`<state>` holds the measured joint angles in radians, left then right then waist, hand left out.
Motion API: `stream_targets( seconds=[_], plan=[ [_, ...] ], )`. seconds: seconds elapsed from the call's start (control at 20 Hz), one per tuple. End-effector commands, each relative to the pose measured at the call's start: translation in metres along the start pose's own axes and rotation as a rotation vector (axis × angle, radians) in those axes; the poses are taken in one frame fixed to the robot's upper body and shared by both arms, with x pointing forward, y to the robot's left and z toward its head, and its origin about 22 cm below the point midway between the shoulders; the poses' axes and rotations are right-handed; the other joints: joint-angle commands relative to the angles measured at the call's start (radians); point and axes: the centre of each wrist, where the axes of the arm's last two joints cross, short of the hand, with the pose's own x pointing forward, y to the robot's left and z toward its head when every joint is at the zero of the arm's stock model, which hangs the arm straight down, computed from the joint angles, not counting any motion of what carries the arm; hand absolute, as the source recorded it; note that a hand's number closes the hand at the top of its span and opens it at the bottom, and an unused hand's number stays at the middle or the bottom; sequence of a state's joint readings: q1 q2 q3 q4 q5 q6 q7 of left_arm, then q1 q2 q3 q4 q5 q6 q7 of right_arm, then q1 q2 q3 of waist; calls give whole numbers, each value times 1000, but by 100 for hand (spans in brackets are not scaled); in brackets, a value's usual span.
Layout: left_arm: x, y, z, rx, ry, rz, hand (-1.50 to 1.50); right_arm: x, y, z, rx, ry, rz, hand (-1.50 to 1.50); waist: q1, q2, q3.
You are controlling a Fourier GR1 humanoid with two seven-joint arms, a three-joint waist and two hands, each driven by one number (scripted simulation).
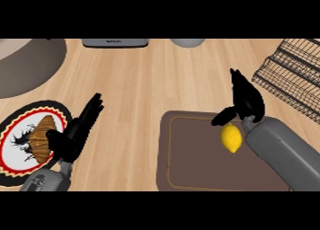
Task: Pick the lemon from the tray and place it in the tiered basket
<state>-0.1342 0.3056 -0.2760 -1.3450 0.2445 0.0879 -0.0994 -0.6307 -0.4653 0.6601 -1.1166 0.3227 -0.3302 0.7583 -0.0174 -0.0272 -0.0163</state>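
At the far left, a large grey round object [20, 67] is cut off by the edge of the view. Below it, a round plate [10, 123] with a red, black and cream patterned rim rests on the wooden table [156, 81] and carries a croissant [42, 139]. The left hand [73, 134] shows just right of the plate, overlapping its rim, fingers straight and released, holding nothing. At the top edge, a dark flat appliance [115, 42] and a grey rounded object [188, 42] are partly visible. Right of centre, the brown tray [202, 166] lies flat on the table. The lemon [232, 138] lies on the tray near its upper right area. The right hand [246, 101] is above the lemon, fingers extended toward the far side and thumb angled down to the left; it is released and does not enclose the lemon. At the far right stands the black wire tiered basket [299, 76], well apart from the lemon.
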Motion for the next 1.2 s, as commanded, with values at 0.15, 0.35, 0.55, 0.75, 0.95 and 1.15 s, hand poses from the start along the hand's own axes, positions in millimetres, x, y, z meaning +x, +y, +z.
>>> stream_targets(
  seconds=[0.15,0.35,0.55,0.75,0.95,1.15],
  plan=[
    [-5,-7,1,-3,3,2,0,86,-29,38,170,122,316,-150,-9,-1,7],
    [-3,-3,1,-9,-7,4,0,106,-33,68,199,193,349,-150,-11,9,13],
    [-8,2,10,6,-6,7,0,115,-51,66,158,234,322,-150,-3,11,13],
    [-3,5,8,5,-26,2,0,99,-30,61,60,278,361,-150,-2,12,13],
    [3,2,2,-7,-11,22,0,74,-25,41,142,397,433,-150,-4,14,13],
    [5,2,-5,5,-17,3,0,57,-9,50,166,409,390,-150,-11,18,14]
  ],
)
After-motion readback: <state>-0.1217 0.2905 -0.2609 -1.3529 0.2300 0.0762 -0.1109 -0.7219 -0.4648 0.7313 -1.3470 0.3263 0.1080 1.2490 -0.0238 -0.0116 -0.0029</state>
